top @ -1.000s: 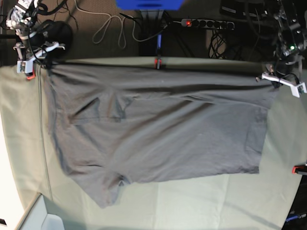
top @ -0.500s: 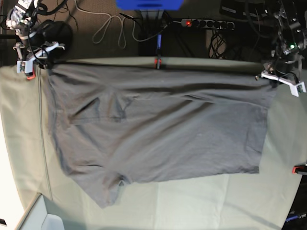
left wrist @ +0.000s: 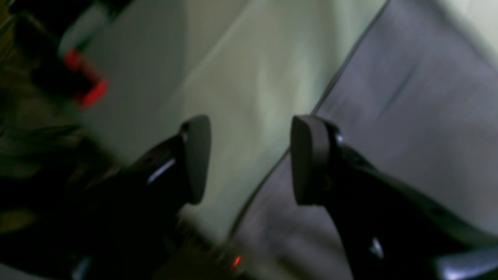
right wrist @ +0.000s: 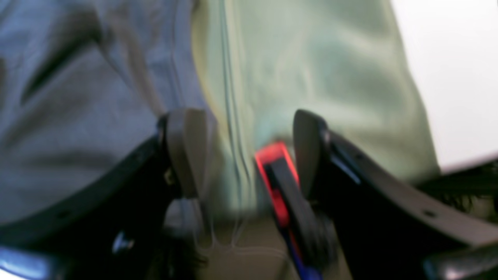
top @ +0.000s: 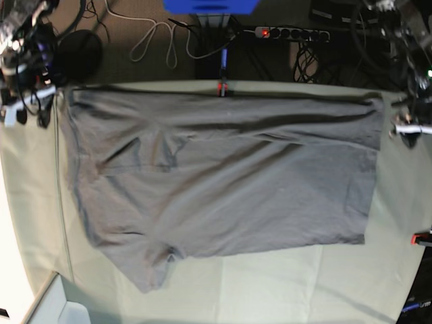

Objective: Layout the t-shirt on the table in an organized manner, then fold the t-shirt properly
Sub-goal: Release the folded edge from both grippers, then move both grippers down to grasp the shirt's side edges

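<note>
The dark grey t-shirt (top: 229, 182) lies spread flat across the table (top: 270, 283), its collar and sleeves toward the left of the base view. My left gripper (top: 408, 128) hovers just off the shirt's far right corner, open and empty. In the left wrist view, the left gripper (left wrist: 251, 159) straddles the shirt's hem (left wrist: 408, 116) and the pale cloth. My right gripper (top: 23, 111) is off the far left corner, also open and empty. In the right wrist view, the right gripper (right wrist: 247, 155) has the shirt (right wrist: 78, 97) to its left.
Red clamps sit on the table's edges at the far middle (top: 221, 88) and right (top: 420, 238); one shows between my right fingers (right wrist: 272, 171), another in the left wrist view (left wrist: 87, 83). A power strip (top: 290, 32) and cables lie beyond the far edge.
Both grippers have let go of the shirt's far corners and moved outward, away from it. The shirt's far edge now lies loose on the table.
</note>
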You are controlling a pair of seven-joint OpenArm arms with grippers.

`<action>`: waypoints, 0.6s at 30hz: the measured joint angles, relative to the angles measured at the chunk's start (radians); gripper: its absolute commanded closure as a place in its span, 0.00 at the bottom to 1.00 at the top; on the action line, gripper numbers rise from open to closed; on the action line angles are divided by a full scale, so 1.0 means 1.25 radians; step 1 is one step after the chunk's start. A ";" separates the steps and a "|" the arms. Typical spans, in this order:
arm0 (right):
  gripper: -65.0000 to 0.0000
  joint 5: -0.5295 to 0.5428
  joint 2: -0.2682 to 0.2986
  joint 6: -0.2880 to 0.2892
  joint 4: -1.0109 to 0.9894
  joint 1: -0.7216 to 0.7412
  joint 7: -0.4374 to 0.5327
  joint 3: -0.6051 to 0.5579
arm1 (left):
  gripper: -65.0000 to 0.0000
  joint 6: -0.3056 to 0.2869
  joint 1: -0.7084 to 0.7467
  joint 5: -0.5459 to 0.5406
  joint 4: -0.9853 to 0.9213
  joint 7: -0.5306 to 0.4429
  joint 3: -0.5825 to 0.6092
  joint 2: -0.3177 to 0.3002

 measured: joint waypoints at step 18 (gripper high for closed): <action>0.40 -0.298 0.184 0.007 -0.858 0.700 0.183 -0.196 | 0.50 0.003 -0.321 0.006 -0.295 -0.006 0.091 -0.061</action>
